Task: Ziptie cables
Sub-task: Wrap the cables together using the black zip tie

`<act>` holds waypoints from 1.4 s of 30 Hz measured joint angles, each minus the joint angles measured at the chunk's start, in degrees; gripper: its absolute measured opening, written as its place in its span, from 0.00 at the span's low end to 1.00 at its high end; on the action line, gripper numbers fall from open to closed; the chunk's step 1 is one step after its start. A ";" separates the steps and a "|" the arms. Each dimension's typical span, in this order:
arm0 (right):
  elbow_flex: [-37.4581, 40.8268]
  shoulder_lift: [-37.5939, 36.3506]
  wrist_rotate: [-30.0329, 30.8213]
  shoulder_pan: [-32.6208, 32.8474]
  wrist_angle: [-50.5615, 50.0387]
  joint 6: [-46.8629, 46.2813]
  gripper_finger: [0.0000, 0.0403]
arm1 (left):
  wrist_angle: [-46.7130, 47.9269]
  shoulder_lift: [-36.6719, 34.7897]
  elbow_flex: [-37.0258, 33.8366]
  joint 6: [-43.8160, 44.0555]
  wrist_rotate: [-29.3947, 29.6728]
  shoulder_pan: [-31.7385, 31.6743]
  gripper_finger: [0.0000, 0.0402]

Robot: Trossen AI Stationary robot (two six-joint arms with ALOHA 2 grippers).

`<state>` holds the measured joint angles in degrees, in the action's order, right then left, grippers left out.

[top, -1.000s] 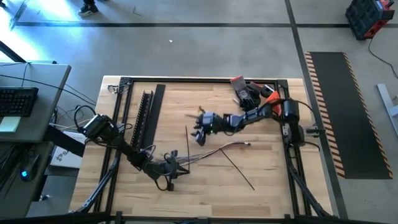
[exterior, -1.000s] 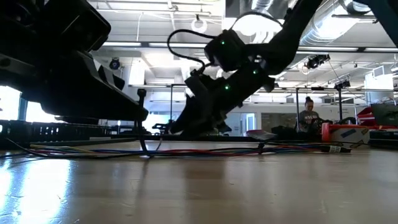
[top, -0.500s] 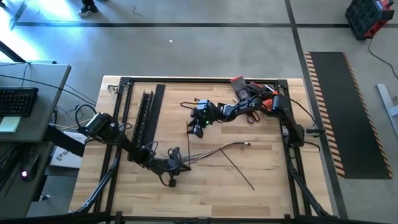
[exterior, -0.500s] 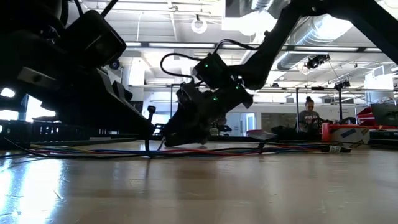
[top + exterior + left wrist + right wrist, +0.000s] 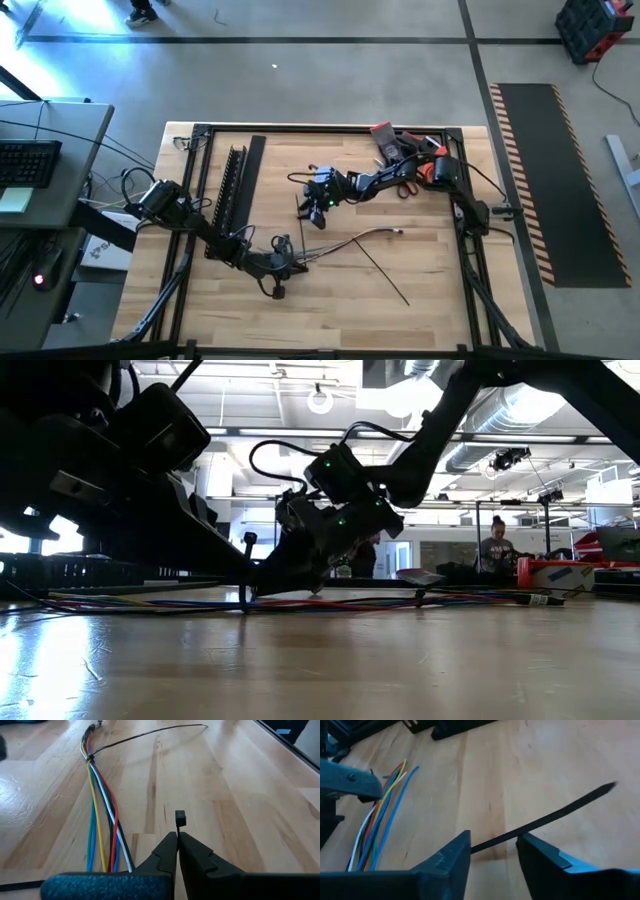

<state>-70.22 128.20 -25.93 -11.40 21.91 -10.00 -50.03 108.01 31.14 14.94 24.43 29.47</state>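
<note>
We see the cables [image 5: 102,815] lying flat on the wooden bench [image 5: 430,270], their length running away from our left end effector [image 5: 177,837], just beside it; its fingers are pressed together on a zip tie [image 5: 180,818]; our right end effector [image 5: 492,852], farther off, is spread astride the tail of the same tie [image 5: 545,820].

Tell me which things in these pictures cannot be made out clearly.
- Cables: the left wrist view's bottom edge and the gripper body cut their near ends.
- Zip tie between the right gripper's open jaws: its near end goes behind a finger.
- Left gripper, low view: a backlit silhouette, so its grip on the tie head is unreadable there.
- High view: single wires are too thin to separate.
</note>
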 joint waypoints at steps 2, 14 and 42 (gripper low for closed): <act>0.04 0.04 1.13 0.42 -0.02 0.63 0.32 | -0.01 0.00 0.00 0.02 0.04 0.00 0.00; 0.60 0.04 9.23 3.30 1.93 6.14 0.02 | -0.03 0.00 0.00 2.06 0.13 0.00 0.00; 22.26 -7.67 35.04 17.62 29.98 44.77 0.00 | -19.48 -0.02 -9.62 13.28 11.20 -1.33 0.00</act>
<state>-47.95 120.53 9.11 6.22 51.89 34.78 -69.51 107.98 21.52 28.22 35.62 28.15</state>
